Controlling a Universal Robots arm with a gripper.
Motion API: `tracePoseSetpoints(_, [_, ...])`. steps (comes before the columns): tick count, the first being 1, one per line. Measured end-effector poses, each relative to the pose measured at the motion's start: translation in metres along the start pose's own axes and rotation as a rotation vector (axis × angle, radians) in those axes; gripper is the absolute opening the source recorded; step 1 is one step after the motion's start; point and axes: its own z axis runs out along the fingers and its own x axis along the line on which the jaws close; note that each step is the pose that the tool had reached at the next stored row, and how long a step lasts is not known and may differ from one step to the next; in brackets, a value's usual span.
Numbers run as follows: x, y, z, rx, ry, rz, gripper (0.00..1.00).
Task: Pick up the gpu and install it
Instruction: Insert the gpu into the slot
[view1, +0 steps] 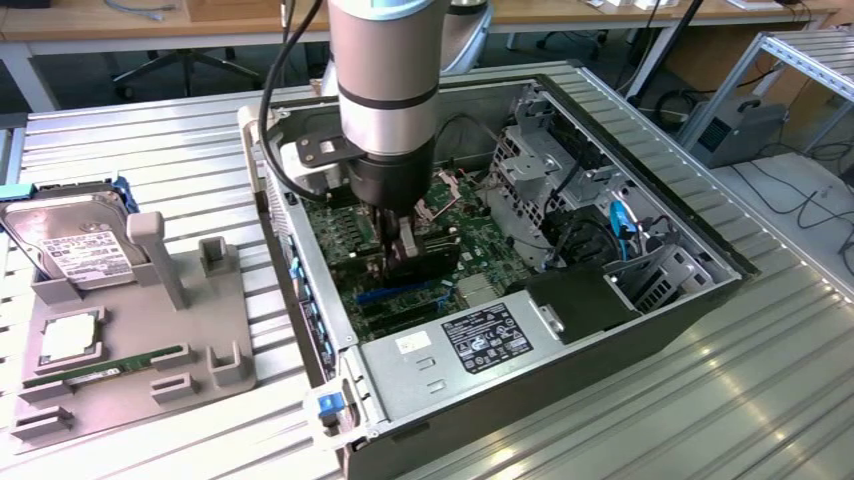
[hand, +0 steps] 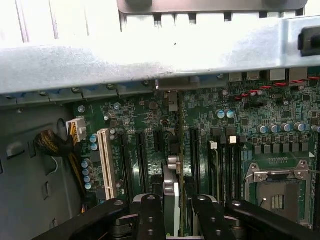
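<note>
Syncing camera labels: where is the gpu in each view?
Exterior view: the gpu stands on edge inside the open computer case, gripped by the gripper just above the motherboard.
Wrist view: the gpu is seen edge-on between the gripper fingers, over the expansion slots.
Shared landmark: the green motherboard.

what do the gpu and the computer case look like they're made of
The gpu: dark circuit board with a silvery, probably metal, edge, seen edge-on between the gripper fingers. The case: likely sheet metal, bare grey inside with punched holes, dark outside.
</note>
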Motion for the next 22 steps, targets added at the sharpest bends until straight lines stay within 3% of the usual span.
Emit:
tracePoseSetpoints(15, [-0.0002,0.0007,0.0044,-0.0001,0.0001,0.0,0.27])
tracePoseSetpoints(16, [-0.0002,0.0008,0.0045,-0.0018,0.0001,0.0,0.27])
tracePoseSetpoints(18, [-0.0003,0.0008,0.0047,-0.0136,0.0007,0.0,0.27])
tracePoseSetpoints(22, [-0.0002,0.0008,0.0045,-0.0159,0.0012,0.0,0.27])
